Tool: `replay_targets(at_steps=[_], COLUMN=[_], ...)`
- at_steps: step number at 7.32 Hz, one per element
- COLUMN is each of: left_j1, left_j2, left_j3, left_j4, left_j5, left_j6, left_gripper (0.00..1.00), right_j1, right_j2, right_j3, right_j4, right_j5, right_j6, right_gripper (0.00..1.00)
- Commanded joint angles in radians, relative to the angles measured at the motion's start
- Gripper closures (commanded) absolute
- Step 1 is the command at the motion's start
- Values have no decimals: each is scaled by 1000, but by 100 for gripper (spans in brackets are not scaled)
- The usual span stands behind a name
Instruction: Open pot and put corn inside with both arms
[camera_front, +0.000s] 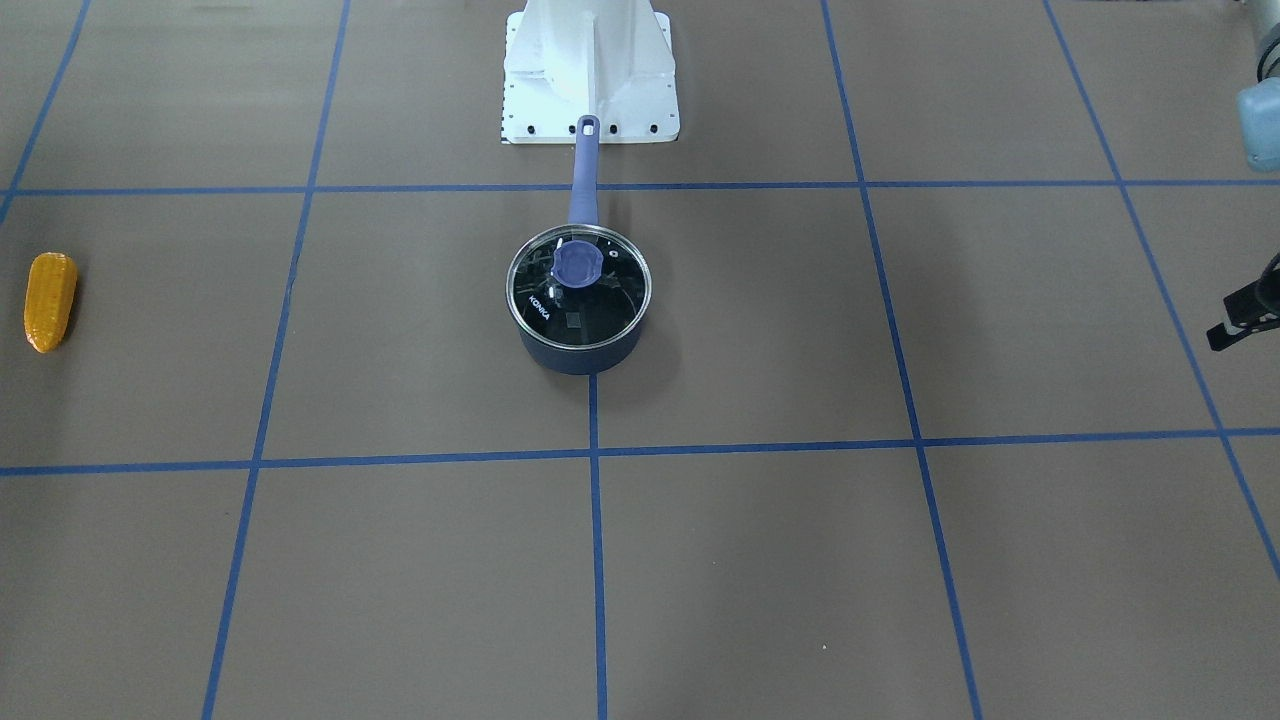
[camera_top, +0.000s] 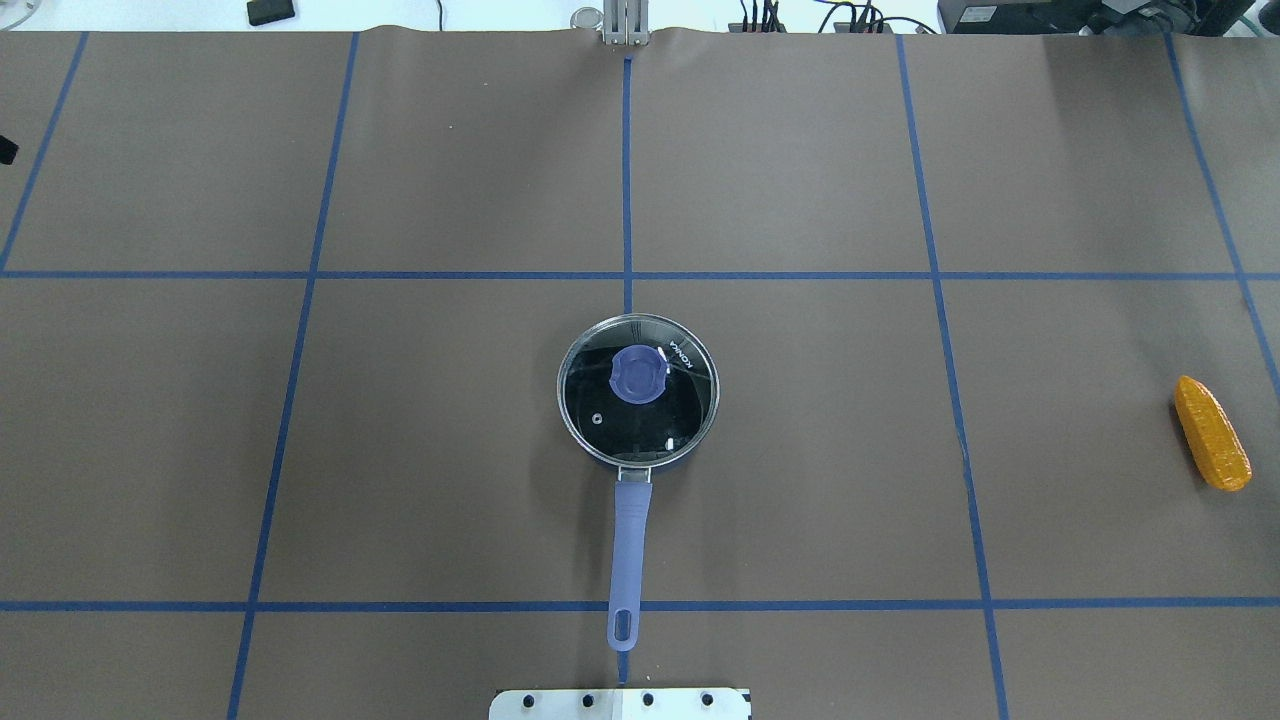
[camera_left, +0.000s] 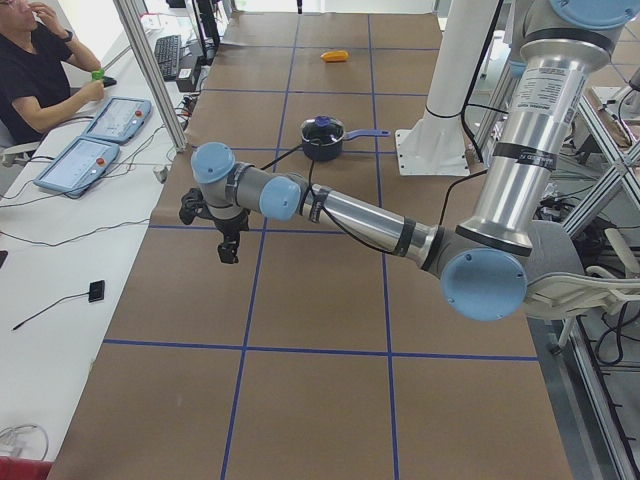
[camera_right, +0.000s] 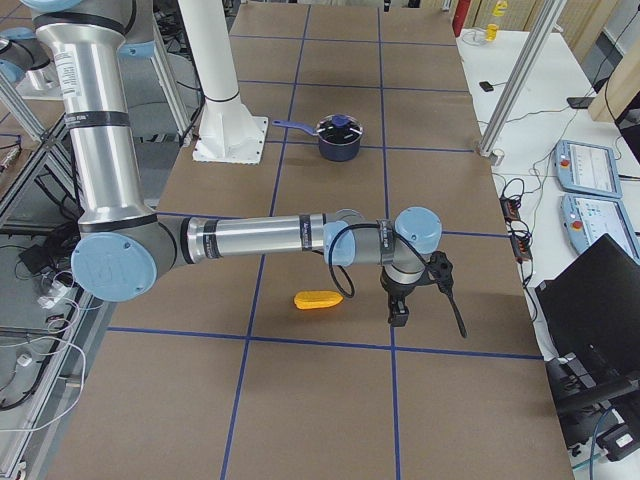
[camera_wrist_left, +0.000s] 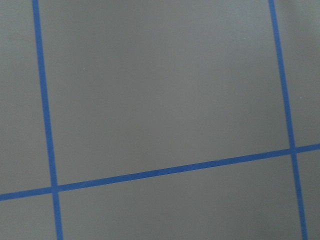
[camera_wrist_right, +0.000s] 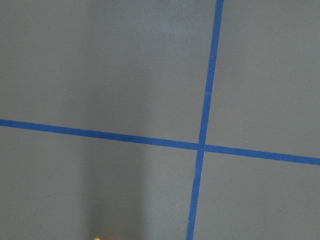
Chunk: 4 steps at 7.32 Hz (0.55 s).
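Judged at the very first step, lid not yet off. Mid-table: small dark navy saucepan (camera_front: 585, 355), closed by its round glass lid (camera_top: 625, 425) with blue knob (camera_top: 638, 374). Far out on the robot's right: yellow-orange ridged corn cob (camera_top: 1212, 433), near the right gripper (camera_right: 398, 308). Left gripper (camera_left: 228, 248) well apart from the saucepan. Cannot tell either gripper's finger spread. Next, probably: reach over the knob, pinch, lift straight. Underneath, brown matte table covering (camera_top: 450, 450) gridded in blue tape (camera_top: 627, 200); beside it, white bench (camera_left: 60, 300) and seated person (camera_left: 35, 70).
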Motion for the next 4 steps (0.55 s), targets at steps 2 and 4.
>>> replay_targets(at_steps=[2, 4], left_j1=[175, 303], left_j2=[-195, -314], left_j3=[-147, -152], left_j4=[217, 217], left_j5=[12, 42], left_j6=[-264, -483], left_gripper=[0, 0], right_j1=[-1, -6], right_j2=[11, 7], right_j3=[5, 27], right_j4=[0, 0], right_j5=[1, 2], right_j6=[-1, 5], right_gripper=[0, 0])
